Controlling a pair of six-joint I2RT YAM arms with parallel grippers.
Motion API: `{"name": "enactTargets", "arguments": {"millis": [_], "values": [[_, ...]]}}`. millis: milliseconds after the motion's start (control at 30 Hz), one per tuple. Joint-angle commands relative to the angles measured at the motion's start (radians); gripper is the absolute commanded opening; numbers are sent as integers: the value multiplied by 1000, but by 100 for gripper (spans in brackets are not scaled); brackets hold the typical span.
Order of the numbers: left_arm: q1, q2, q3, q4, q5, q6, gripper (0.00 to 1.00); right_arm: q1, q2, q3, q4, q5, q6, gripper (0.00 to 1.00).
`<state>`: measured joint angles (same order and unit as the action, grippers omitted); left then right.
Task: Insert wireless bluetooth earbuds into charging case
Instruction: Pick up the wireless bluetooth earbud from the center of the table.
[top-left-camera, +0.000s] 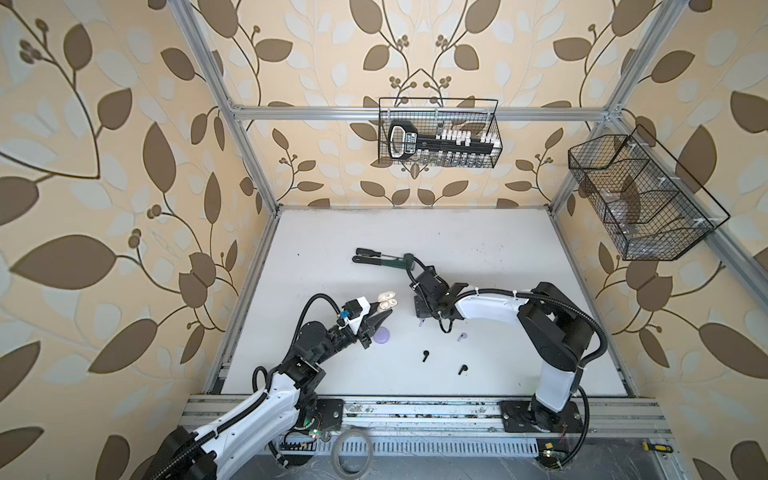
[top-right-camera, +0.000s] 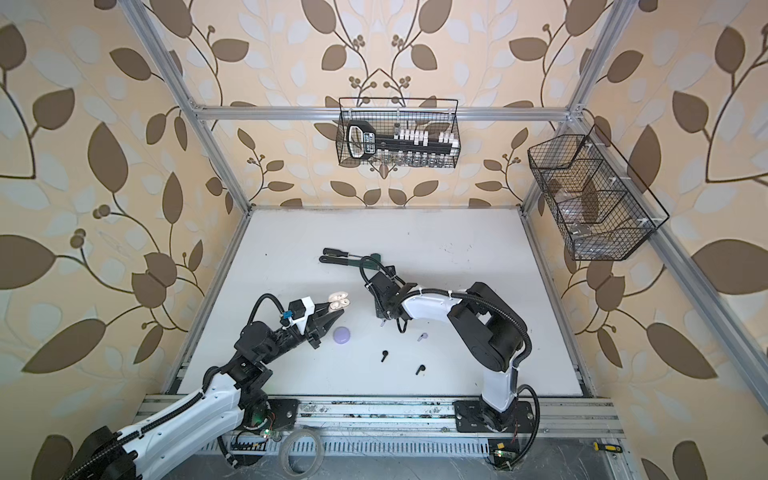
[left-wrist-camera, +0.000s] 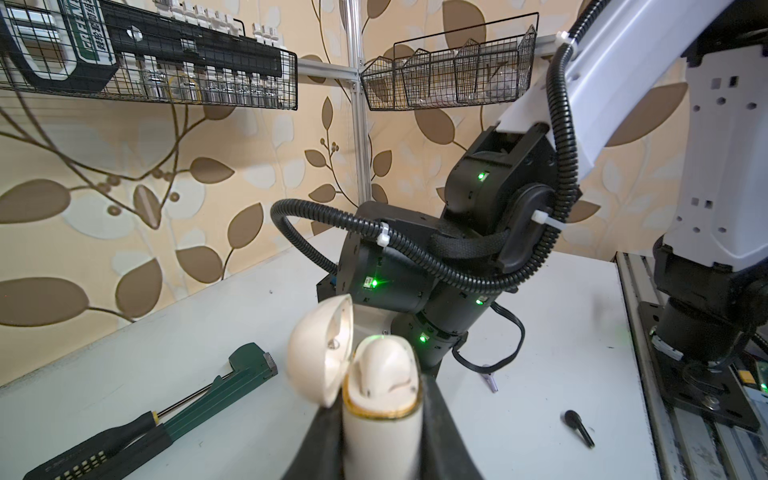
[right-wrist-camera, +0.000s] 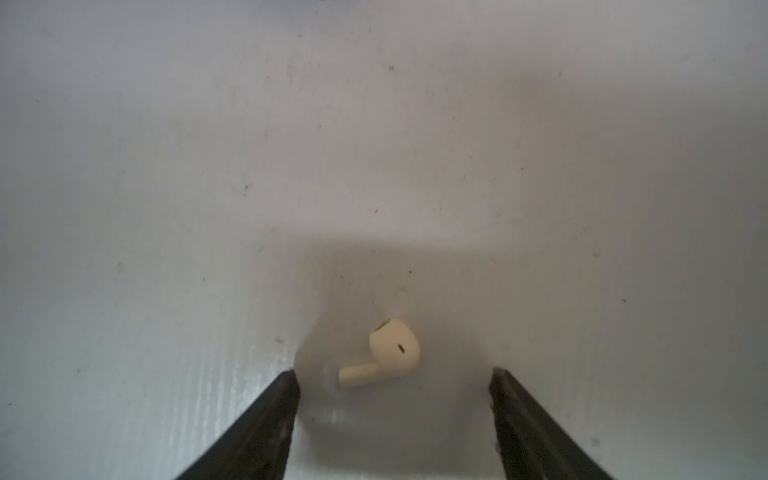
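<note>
On the table (right-wrist-camera: 374, 124) — white earbud (right-wrist-camera: 390, 353) between wide right jaws | left jaws clamp open case (left-wrist-camera: 380, 436)

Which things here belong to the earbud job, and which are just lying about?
Job: open white charging case, white earbud, lilac case, two lilac earbuds, two black earbuds.
Lying about: green pipe wrench, screwdriver, two wire baskets.
</note>
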<state>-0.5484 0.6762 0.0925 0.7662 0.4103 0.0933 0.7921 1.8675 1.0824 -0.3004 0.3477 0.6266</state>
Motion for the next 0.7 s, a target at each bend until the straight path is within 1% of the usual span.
{"name": "enactTargets", "arguments": {"millis": [0, 267, 400, 600, 667], "values": [[4, -1, 0, 48, 6, -7, 0, 6, 28, 21, -34, 30, -9, 72], [5, -25, -3, 36, 6, -7, 0, -29, -10, -38, -22, 47, -6, 65], [4, -29, -3, 32, 13, -9, 0, -53, -31, -68, -9, 28, -8, 61], [4, -29, -4, 35, 16, -7, 0, -54, -76, -111, 7, 43, 1, 56], [5, -30, -1, 30, 18, -9, 0, -56, -85, -118, 11, 42, 4, 52]]}}
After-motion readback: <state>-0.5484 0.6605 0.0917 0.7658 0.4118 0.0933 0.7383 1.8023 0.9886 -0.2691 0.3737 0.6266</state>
